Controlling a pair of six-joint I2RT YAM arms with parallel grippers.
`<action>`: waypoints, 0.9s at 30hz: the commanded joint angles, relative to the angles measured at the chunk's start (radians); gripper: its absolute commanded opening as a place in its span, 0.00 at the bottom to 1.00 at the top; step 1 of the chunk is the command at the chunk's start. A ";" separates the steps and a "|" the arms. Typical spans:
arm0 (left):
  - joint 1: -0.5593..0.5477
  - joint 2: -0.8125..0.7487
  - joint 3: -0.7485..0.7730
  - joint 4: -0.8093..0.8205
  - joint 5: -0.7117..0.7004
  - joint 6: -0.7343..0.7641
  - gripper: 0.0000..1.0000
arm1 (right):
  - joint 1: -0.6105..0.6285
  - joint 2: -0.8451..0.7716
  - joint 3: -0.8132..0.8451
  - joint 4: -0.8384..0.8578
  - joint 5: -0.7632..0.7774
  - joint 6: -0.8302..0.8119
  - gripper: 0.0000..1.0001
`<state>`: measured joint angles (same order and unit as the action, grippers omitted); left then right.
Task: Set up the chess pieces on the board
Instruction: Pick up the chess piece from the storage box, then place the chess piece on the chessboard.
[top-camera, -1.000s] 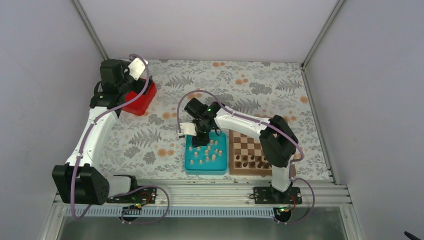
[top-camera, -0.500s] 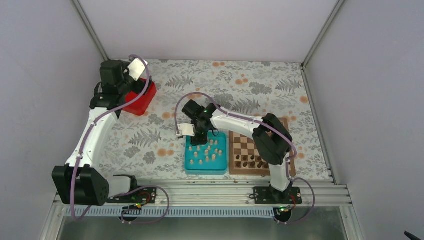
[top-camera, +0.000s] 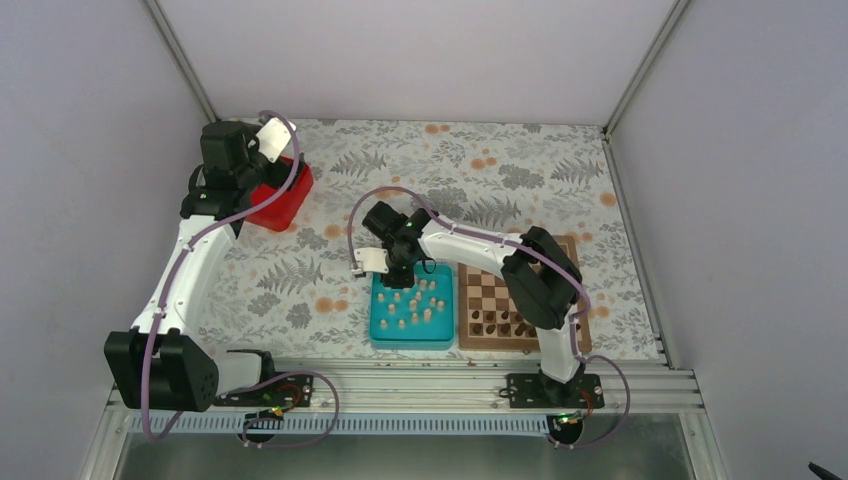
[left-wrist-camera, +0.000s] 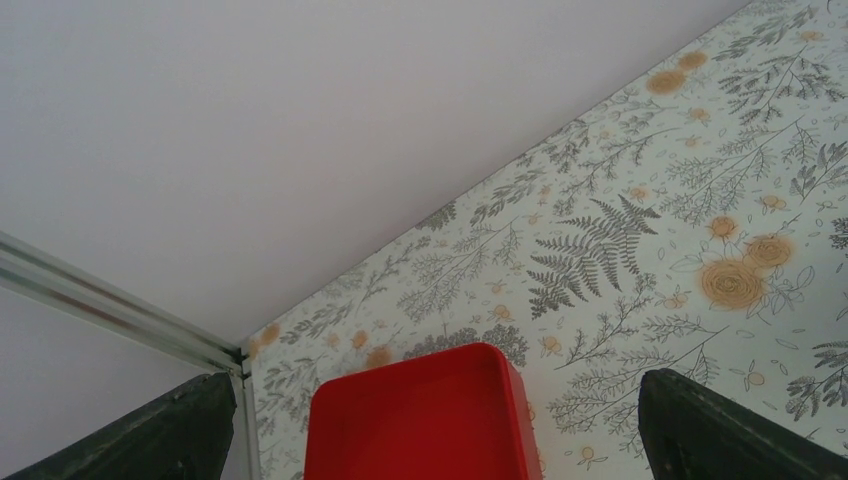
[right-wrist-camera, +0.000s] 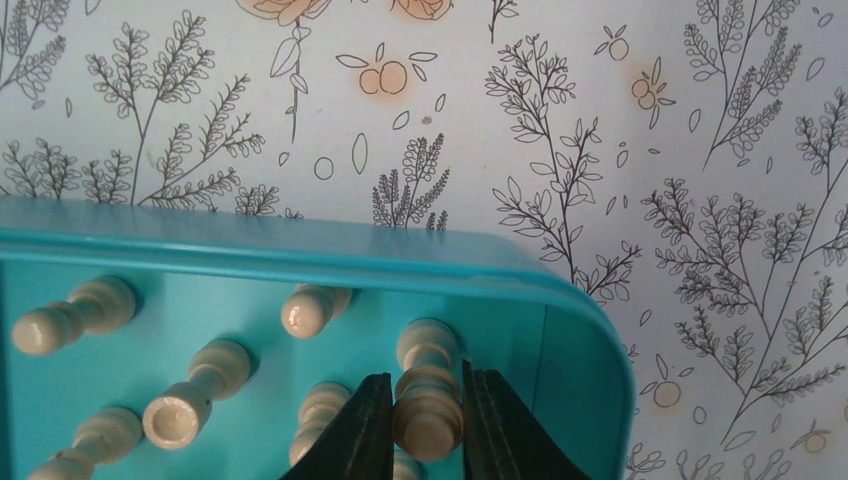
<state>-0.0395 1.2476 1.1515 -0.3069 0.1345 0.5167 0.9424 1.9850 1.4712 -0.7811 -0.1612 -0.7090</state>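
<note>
Several pale beige chess pieces (top-camera: 415, 300) stand in a teal tray (top-camera: 378, 335) just left of the board (top-camera: 500, 290). My right gripper (right-wrist-camera: 427, 385) reaches down into the tray's far left corner. Its two black fingers press both sides of one pale chess piece (right-wrist-camera: 428, 350), which still stands on the tray floor. More pale pieces (right-wrist-camera: 75, 315) stand to its right. Dark brown chessmen (top-camera: 500, 322) line the board's near rows. My left gripper (left-wrist-camera: 435, 400) hangs open over a red bin (left-wrist-camera: 420, 430) at the far left, holding nothing.
The red bin (top-camera: 280, 195) sits at the table's far left, near the wall. The teal tray's rim (right-wrist-camera: 300, 255) and left wall rise close beside the held piece. Floral tablecloth (top-camera: 480, 170) stretches behind the tray and board.
My right gripper has moved slightly left and down into the tray's far corner and its fingers have closed onto a pale piece. The left arm has not moved.
</note>
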 joint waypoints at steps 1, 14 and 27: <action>0.004 -0.005 0.002 0.023 0.021 0.010 1.00 | 0.011 0.000 0.015 -0.004 0.002 0.004 0.14; 0.004 0.004 0.024 0.016 0.028 0.002 1.00 | -0.065 -0.188 0.077 -0.131 -0.131 0.051 0.08; 0.004 0.053 0.076 0.013 0.093 -0.035 1.00 | -0.490 -0.431 -0.027 -0.215 -0.183 -0.031 0.06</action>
<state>-0.0391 1.2823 1.1915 -0.3077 0.1909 0.5041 0.5682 1.5917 1.4990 -0.9501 -0.3279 -0.6918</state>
